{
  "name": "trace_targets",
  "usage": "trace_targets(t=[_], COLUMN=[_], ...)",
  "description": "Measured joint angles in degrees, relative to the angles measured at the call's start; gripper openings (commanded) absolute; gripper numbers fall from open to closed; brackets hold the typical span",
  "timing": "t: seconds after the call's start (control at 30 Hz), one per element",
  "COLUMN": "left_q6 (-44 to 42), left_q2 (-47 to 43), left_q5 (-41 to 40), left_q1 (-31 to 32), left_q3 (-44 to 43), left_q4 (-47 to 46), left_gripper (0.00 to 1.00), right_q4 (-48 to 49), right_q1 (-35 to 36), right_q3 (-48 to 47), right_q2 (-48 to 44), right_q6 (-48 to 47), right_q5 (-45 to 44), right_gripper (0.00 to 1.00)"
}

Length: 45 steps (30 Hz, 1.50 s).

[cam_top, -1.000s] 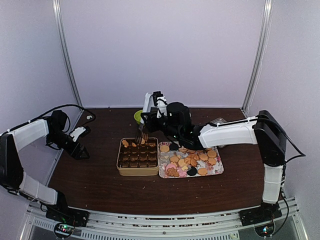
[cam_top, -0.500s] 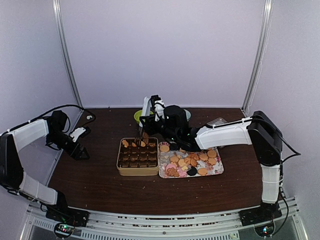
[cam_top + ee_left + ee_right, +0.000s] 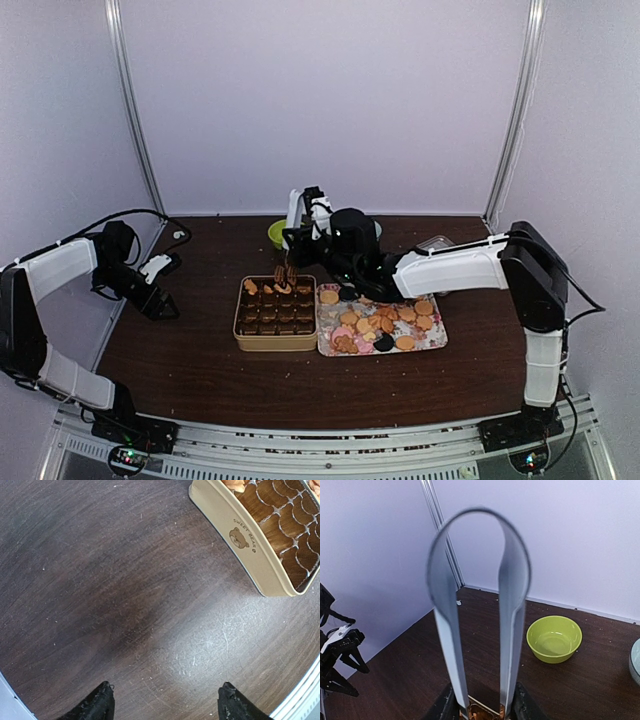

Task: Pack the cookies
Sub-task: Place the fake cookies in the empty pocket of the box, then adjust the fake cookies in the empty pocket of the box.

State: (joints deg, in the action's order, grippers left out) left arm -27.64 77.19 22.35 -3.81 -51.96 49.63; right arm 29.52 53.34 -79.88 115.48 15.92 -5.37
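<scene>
We found few cookies (image 3: pixel 385 322) in the tin (image 3: pixel 237 312), most beside it; right gripper (image 3: pixel 482 707) pinched tongs (image 3: pixel 512 605), left gripper (image 3: pixel 165 705) spread.

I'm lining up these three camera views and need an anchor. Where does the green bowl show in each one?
Top external: green bowl on the table's far side, just left of the right arm's wrist, partly hidden by it.
Left wrist: not in it.
Right wrist: green bowl right of centre, beyond the tongs gripped by the right gripper.
Shared landmark: the dark wooden table, seen in all three views.
</scene>
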Motion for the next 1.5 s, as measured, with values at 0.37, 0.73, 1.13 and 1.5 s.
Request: trace_targets(t=[0.37, 0.73, 1.13, 1.5], left_q6=[-0.3, -0.8, -1.5, -1.5], left_q2=[0.0, -0.1, -0.8, -0.8], left_q5=[0.0, 0.0, -0.1, -0.1], left_q1=[0.0, 0.0, 0.0, 0.0], left_q3=[0.0, 0.0, 0.0, 0.0], left_q4=[0.0, 0.2, 1.5, 1.5], left_gripper=[0.74, 0.74, 0.73, 0.73], right_q4=[1.2, 0.5, -1.7, -2.0], right_q1=[1.7, 4.0, 5.1, 7.0], right_q3=[0.3, 0.3, -1.0, -3.2], right_q2=[-1.6, -1.6, 0.0, 0.8], right_q6=[-4.0, -8.0, -13.4, -16.3], right_q5=[-1.1, -1.5, -3.8, -4.2], right_gripper=[0.32, 0.38, 0.38, 0.38])
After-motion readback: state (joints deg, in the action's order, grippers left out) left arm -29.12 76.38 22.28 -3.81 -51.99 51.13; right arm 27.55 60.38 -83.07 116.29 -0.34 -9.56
